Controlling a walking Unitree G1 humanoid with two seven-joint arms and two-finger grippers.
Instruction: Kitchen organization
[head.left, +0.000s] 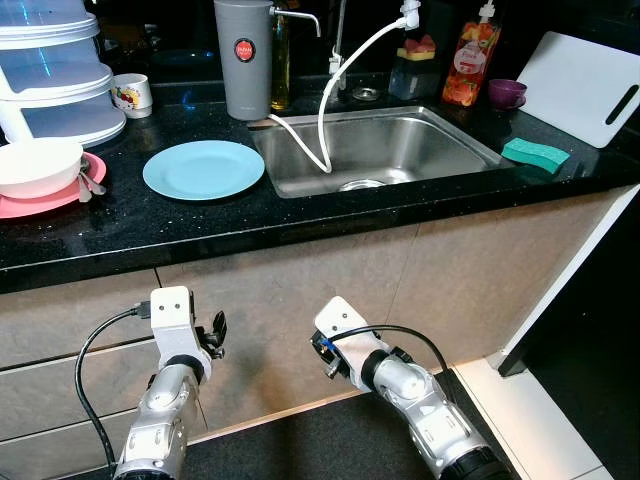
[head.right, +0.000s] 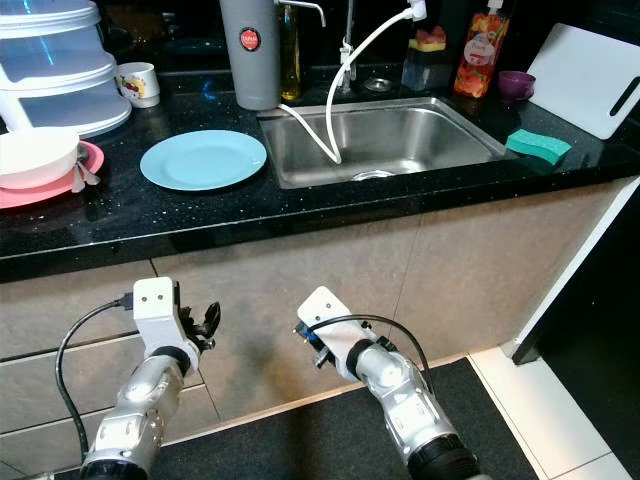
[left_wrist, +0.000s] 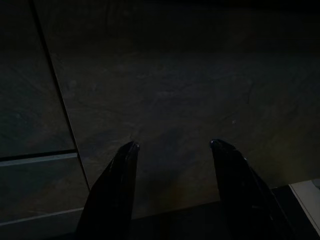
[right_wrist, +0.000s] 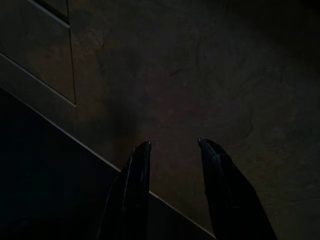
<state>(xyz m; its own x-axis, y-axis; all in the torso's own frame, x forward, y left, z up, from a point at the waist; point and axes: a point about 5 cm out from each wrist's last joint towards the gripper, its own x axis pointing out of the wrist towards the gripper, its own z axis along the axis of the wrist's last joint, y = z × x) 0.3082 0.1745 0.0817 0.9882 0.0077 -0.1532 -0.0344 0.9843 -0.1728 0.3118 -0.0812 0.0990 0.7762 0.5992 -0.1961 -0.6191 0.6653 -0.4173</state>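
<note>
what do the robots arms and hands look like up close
Both arms are silver metal with ribbed joints and a white boxy block at each wrist. A black cable loops from each block back along the arm. The left hand and right hand each have two long, glossy black tapering fingers.

Glossy speckled black counter (head.left: 300, 225), brushed steel sink (head.left: 400, 150)

Both silver arms hang low in front of the robot, bent at the elbow, each with a white wrist block and a black cable looping from it. The left gripper (left_wrist: 172, 146) has its two black fingers spread apart with nothing between them. The right gripper (right_wrist: 172, 142), on a forearm angled inward toward the left arm, likewise has its fingers parted and empty.
</note>
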